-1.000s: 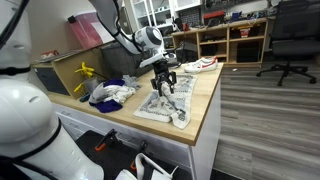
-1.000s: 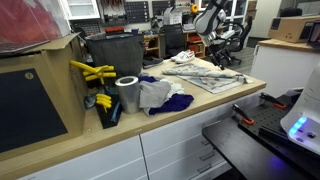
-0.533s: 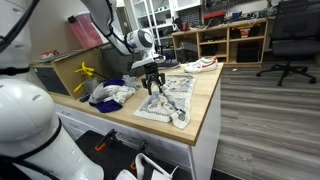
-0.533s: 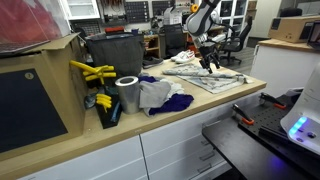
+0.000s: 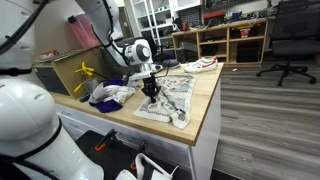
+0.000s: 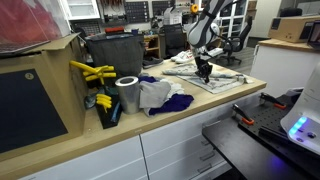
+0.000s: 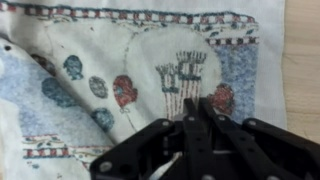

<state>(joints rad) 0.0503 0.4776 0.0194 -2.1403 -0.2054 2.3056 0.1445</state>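
Now I see my black gripper point(image 7: 196, 108), fingers together, tips on the white patterned cloth point(image 7: 120, 60) on the wooden counter point(image 5: 207, 100).

Grey plank floor point(image 5: 262, 130), office chair point(image 5: 287, 38), perhaps wooden shelving point(image 5: 236, 38) behind.

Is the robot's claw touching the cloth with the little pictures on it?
Touching. The wrist view shows the gripper with its fingertips pinched together right on the patterned cloth, with no gap between them and the fabric.
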